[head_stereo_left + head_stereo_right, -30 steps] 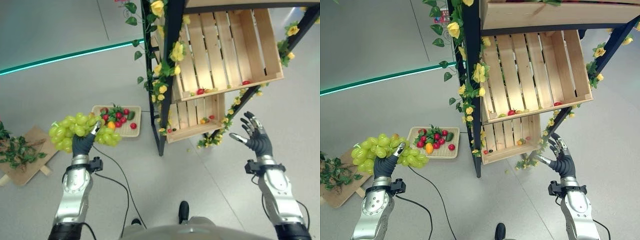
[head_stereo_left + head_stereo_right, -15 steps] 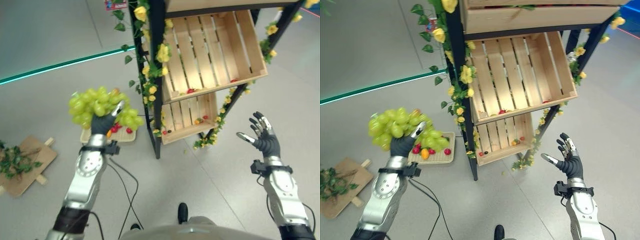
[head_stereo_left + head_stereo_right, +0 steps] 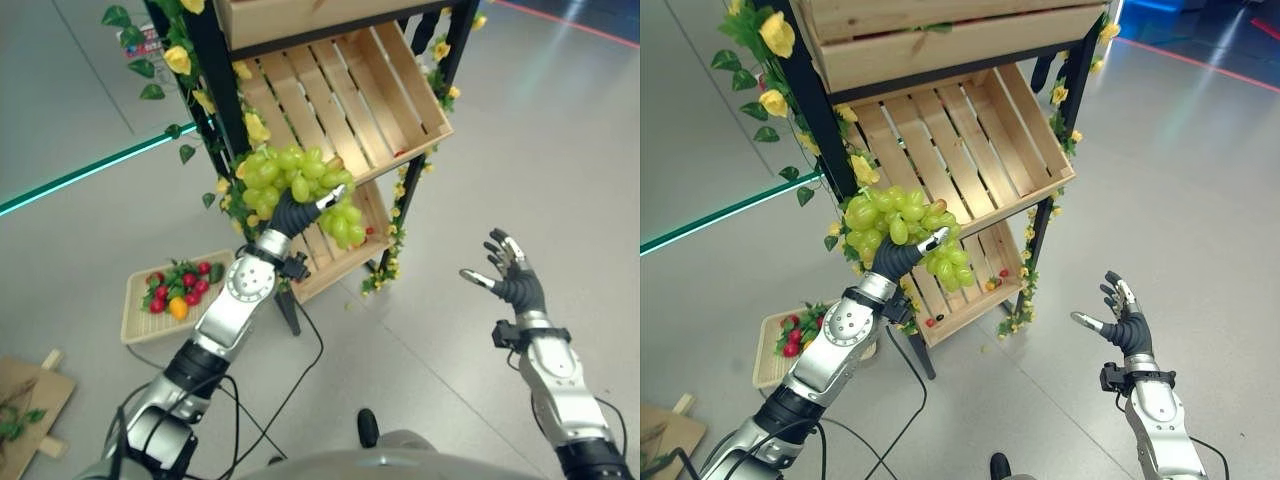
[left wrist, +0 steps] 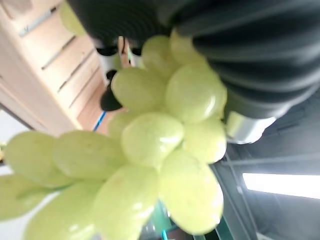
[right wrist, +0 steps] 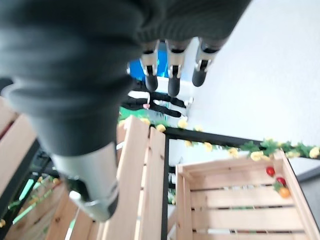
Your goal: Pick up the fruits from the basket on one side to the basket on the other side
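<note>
At far left, a shallow woven tray (image 3: 135, 322) lies on the grey floor (image 3: 560, 150), holding small red, orange and green fruits (image 3: 178, 291).

Right of the tray, the left robot hand (image 3: 292, 212) is raised in front of the black metal shelf rack (image 3: 208, 70). Its fingers are curled round a large bunch of green grapes (image 3: 300, 185), clamped on it from below. The bunch sits at the front edge of the tilted pale wooden slatted crate (image 3: 340, 95) on the rack's middle level, with part of the bunch hanging over the hand toward the lower wooden crate (image 3: 345, 250). In the left wrist view the grapes press directly against the dark ribbed cover and the dark-tipped fingers (image 4: 111, 97).

A garland of green leaves and yellow artificial flowers (image 3: 178, 60) runs down the rack's posts. Small red fruits (image 3: 992, 283) lie in the lower crate.

At far right, the right robot hand (image 3: 512, 283) is held up over the floor, well apart from the rack. Its fingers are spread and straight, the thumb set apart, holding and touching nothing.
</note>
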Robot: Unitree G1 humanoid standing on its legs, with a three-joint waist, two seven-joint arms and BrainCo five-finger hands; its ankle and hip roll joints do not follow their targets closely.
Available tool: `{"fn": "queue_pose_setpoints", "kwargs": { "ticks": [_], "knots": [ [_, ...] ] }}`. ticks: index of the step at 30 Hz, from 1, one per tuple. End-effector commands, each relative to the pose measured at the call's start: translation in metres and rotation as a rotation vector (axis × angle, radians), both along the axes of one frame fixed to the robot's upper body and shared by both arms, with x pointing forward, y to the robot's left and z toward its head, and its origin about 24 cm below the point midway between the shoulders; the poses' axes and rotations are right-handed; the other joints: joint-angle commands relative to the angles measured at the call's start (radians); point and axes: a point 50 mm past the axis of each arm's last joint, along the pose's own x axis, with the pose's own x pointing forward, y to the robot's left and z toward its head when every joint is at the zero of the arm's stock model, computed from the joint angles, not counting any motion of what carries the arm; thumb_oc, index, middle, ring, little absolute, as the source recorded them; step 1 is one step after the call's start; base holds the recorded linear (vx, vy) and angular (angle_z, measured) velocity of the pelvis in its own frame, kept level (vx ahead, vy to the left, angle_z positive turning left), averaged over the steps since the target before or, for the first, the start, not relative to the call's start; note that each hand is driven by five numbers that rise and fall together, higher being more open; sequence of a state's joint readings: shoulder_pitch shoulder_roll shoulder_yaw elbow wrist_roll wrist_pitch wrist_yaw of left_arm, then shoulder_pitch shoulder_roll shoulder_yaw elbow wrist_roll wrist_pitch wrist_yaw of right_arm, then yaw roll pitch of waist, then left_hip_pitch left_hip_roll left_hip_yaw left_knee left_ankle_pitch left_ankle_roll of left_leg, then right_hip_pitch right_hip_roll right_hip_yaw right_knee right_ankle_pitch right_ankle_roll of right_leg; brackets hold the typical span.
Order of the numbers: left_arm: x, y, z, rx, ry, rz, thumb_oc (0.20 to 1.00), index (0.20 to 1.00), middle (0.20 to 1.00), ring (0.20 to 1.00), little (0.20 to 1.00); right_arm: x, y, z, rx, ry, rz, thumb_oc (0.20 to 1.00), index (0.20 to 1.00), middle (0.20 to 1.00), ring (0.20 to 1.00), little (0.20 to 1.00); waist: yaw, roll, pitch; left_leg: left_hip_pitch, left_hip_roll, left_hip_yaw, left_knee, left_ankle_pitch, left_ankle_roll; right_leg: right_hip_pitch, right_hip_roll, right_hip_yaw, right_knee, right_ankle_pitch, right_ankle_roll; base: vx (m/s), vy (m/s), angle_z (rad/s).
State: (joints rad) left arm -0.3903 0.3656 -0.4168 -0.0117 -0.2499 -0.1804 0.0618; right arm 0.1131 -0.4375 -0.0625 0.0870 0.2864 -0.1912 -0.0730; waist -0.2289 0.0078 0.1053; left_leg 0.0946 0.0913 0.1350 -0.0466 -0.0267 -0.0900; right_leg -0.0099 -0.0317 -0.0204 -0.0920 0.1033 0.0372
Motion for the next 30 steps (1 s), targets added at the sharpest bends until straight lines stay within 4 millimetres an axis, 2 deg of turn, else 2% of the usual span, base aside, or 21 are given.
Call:
{"fn": "queue_pose_setpoints", "kwargs": {
  "ticks": [1,5,10,16,18,28,29,30],
  "knots": [
    [0.015,-0.004,0.024,0.018,-0.105,0.022,0.200,0.200,0.200,0.200,0.200,0.014,-0.001,0.021,-0.016,-0.104,0.004,1.000,1.000,1.000,1.000,1.000,0.007,-0.033,-0.039,-0.028,-0.017,0.034,0.092,-0.053,0.025,0.083,0.006,0.007,0.055,-0.172,0.056,0.04,0.050,-0.37],
    [0.024,-0.005,0.019,0.027,-0.077,0.061,0.200,0.200,0.200,0.200,0.200,0.014,0.002,0.018,-0.004,-0.094,0.016,1.000,1.000,1.000,1.000,1.000,-0.006,-0.028,-0.048,-0.004,-0.015,0.064,0.081,-0.059,0.028,0.087,0.008,0.031,0.048,-0.168,0.060,0.03,0.033,-0.23],
    [0.033,0.002,0.024,0.028,-0.080,0.116,0.200,0.200,0.200,0.200,0.200,0.010,0.001,0.014,-0.009,-0.071,0.016,1.000,1.000,1.000,1.000,1.000,-0.017,-0.025,-0.052,0.010,-0.012,0.084,0.074,-0.059,0.029,0.086,0.013,0.049,0.049,-0.167,0.061,0.03,0.017,-0.09],
    [0.056,0.016,0.045,0.028,-0.097,0.234,0.200,0.200,0.200,0.200,0.200,0.008,0.001,0.009,-0.010,-0.035,0.029,1.000,1.000,1.000,1.000,1.000,-0.045,-0.014,-0.060,0.030,-0.003,0.109,0.066,-0.060,0.025,0.084,0.025,0.073,0.044,-0.165,0.062,0.01,-0.001,-0.11],
    [0.061,0.016,0.057,0.040,-0.124,0.246,0.200,0.200,0.200,0.200,0.200,0.008,0.000,0.008,-0.012,-0.024,0.030,1.000,1.000,1.000,1.000,1.000,-0.052,-0.010,-0.062,0.034,-0.001,0.112,0.064,-0.060,0.024,0.086,0.028,0.074,0.042,-0.166,0.062,0.00,-0.001,-0.06],
    [0.082,0.005,0.086,0.020,-0.115,0.253,0.200,0.200,0.200,0.200,0.200,0.009,-0.005,0.008,-0.027,-0.002,0.022,1.000,1.000,1.000,1.000,1.000,-0.071,0.007,-0.060,0.040,0.002,0.102,0.058,-0.049,0.018,0.098,0.026,0.060,0.035,-0.165,0.063,0.00,-0.001,-0.03],
    [0.085,0.006,0.097,0.000,-0.129,0.260,0.200,0.200,0.200,0.200,0.200,0.010,-0.007,0.009,-0.040,-0.001,0.022,1.000,1.000,1.000,1.000,1.000,-0.072,0.012,-0.059,0.038,0.001,0.101,0.059,-0.046,0.018,0.097,0.026,0.059,0.033,-0.162,0.065,0.00,0.000,0.00],
    [0.086,0.005,0.100,-0.005,-0.126,0.261,0.200,0.200,0.200,0.200,0.200,0.011,-0.007,0.010,-0.044,0.000,0.022,1.000,1.000,1.000,1.000,1.000,-0.072,0.014,-0.059,0.036,0.001,0.101,0.060,-0.046,0.017,0.095,0.025,0.058,0.032,-0.161,0.066,-0.03,-0.005,0.00]
  ]
}}
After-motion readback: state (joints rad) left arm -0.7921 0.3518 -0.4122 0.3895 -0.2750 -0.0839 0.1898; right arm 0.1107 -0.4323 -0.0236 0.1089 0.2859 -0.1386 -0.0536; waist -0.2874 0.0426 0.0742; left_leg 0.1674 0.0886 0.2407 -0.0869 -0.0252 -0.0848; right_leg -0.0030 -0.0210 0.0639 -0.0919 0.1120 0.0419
